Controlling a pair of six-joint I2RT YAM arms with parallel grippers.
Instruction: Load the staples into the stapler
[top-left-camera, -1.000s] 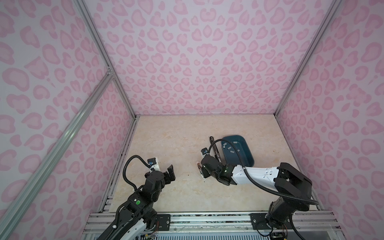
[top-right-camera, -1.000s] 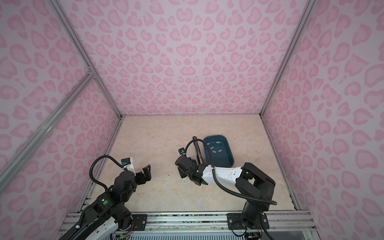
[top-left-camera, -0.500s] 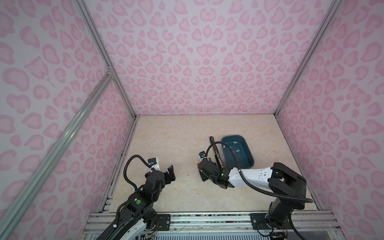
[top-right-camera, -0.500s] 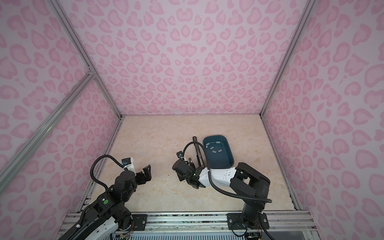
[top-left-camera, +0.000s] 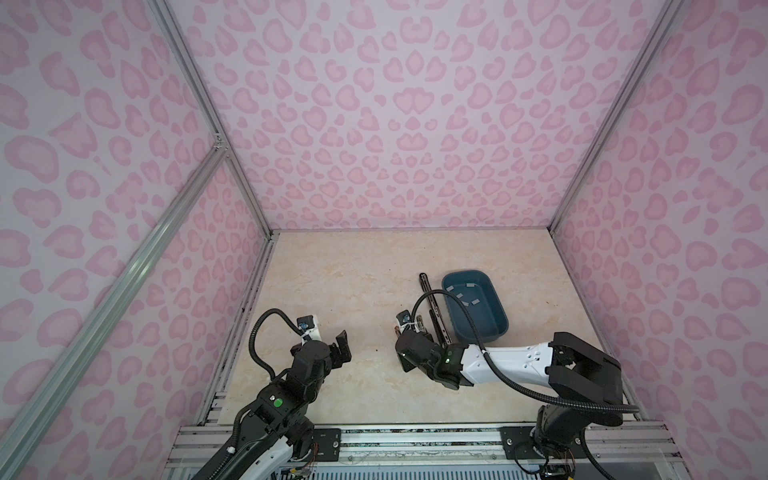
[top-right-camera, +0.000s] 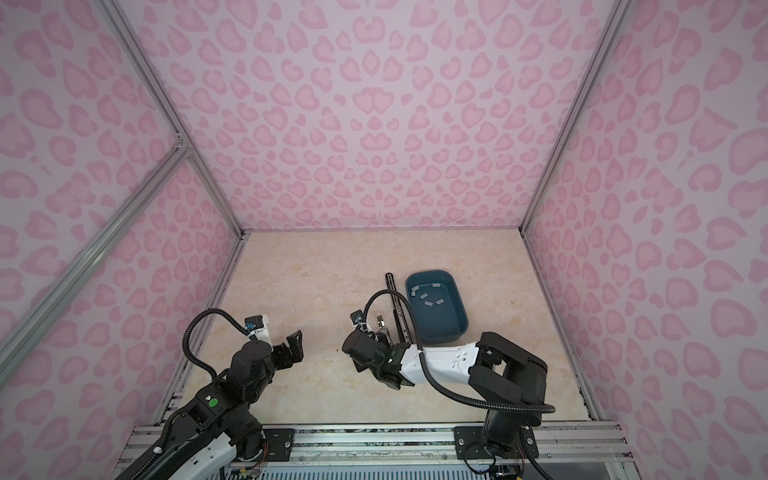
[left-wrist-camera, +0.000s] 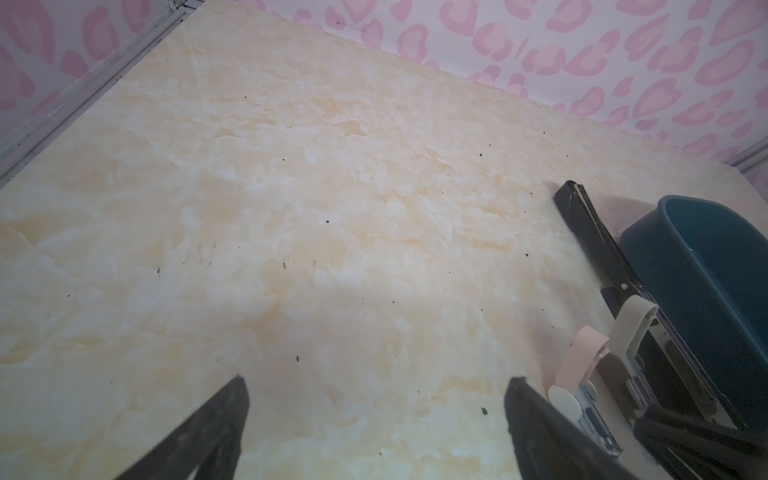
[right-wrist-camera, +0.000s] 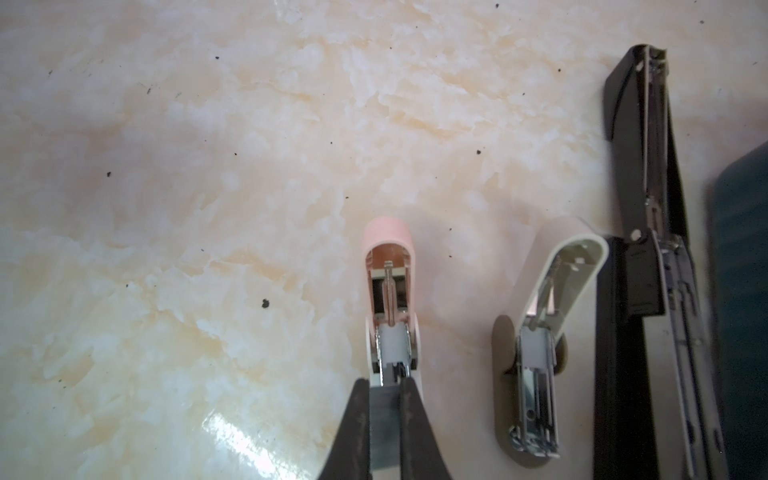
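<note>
My right gripper (right-wrist-camera: 385, 384) is shut on a flat grey strip of staples (right-wrist-camera: 384, 415). The strip's front end sits at the open metal channel of a small pink stapler (right-wrist-camera: 388, 245), whose lid is swung back. In both top views the wrist covers this spot (top-left-camera: 405, 338). More staples (top-left-camera: 465, 295) lie loose in a teal tray (top-left-camera: 478, 334). My left gripper (left-wrist-camera: 377, 380) is open over bare table at the left (top-left-camera: 343, 349), holding nothing.
A small beige stapler (right-wrist-camera: 569, 270) lies opened beside the pink one. A long black stapler (right-wrist-camera: 640, 166), also opened flat, lies between it and the teal tray (right-wrist-camera: 744, 291). Pink patterned walls close in the table on three sides.
The right arm has shifted slightly left and drawn in over the small staplers, still shut on the strip. The left arm has not moved.
</note>
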